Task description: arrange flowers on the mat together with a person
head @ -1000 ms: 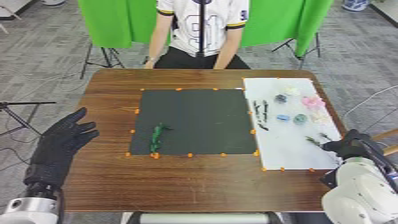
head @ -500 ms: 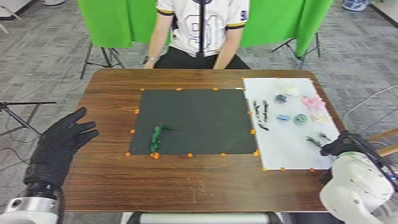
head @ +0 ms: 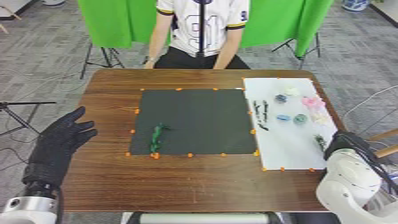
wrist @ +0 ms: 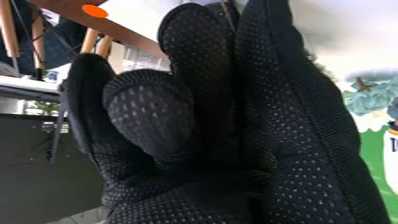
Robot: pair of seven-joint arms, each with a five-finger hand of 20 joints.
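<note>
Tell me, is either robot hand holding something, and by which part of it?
The left robot hand holds nothing. The right robot hand is beside a green sprig, but whether it grips it can't be told.

On my head view, mat sits about mid-table, sheet just beside it on the right. I've got one leafy stem on the mat — left part, near half. On the sheet: two thin stems side by side by its left edge, flower heads right of them, mostly far half. Sprig lies nearer me — close to the sheet's right edge.
</note>
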